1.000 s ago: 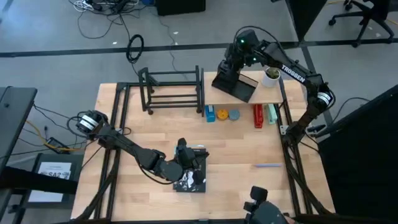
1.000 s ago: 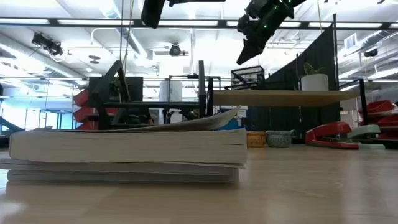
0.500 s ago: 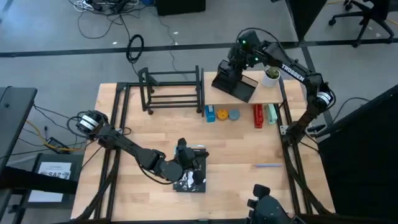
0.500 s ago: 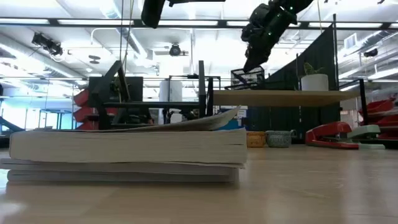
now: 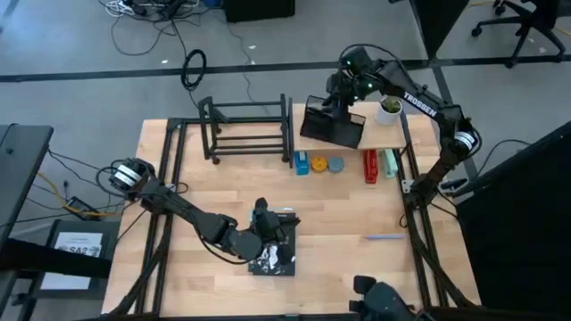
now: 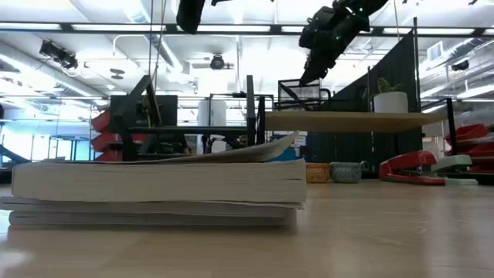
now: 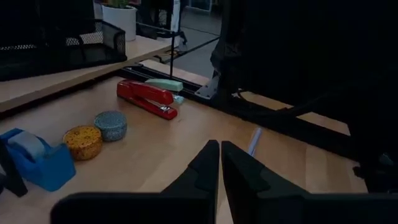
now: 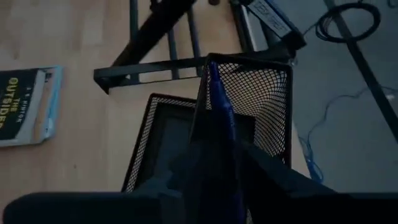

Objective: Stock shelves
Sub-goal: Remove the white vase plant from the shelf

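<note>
High view: the right gripper sits above the light wooden plank shelf at the far right of the bench, its jaws closed on the rim of a black mesh organizer that rests on the plank's left end. A small white potted plant stands on the same plank. Just beside it to the left is the black metal-tube rack, its slatted tiers bare. In front of the plank lie a blue tape dispenser, two round tins, a red stapler and a pale green stapler. The left gripper rests low near the bench's front edge over a book, jaws pressed together on nothing, as the left wrist view shows.
</note>
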Motion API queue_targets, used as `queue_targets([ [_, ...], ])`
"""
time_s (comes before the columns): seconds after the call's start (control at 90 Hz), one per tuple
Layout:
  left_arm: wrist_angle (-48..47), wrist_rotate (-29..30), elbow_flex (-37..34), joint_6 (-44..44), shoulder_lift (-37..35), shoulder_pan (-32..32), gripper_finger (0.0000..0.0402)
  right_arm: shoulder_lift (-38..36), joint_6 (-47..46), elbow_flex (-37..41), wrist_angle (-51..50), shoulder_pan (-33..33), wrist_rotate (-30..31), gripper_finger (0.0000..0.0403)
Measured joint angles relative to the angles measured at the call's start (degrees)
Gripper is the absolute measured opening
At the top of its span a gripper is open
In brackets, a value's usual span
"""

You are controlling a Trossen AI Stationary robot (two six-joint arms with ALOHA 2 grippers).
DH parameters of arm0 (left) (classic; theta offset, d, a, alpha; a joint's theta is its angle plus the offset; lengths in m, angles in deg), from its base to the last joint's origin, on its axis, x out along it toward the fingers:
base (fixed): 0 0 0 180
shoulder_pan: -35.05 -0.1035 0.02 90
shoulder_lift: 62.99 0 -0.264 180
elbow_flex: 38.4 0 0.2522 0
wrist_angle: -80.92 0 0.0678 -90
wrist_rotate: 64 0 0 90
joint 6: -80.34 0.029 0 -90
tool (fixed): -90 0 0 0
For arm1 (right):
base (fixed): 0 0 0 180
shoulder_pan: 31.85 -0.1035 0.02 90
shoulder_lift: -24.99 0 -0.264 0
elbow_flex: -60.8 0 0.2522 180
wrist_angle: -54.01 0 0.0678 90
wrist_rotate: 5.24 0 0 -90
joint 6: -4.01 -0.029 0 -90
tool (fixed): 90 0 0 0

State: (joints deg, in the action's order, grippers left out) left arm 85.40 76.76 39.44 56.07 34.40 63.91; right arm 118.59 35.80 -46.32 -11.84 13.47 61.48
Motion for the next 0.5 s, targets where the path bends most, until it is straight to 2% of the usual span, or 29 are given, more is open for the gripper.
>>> queue_targets([
  [0.311,0.2,0.0,0.0,0.0,0.0,-0.4,0.0000,0.0,2.4,0.0,3.0,-2.6,1.2,0.0132],
  [0.5,0.3,0.0,0.0,0.0,0.0,-0.5,0.0000,1.7,2.2,0.0,4.1,-2.6,1.2,0.0135],
])
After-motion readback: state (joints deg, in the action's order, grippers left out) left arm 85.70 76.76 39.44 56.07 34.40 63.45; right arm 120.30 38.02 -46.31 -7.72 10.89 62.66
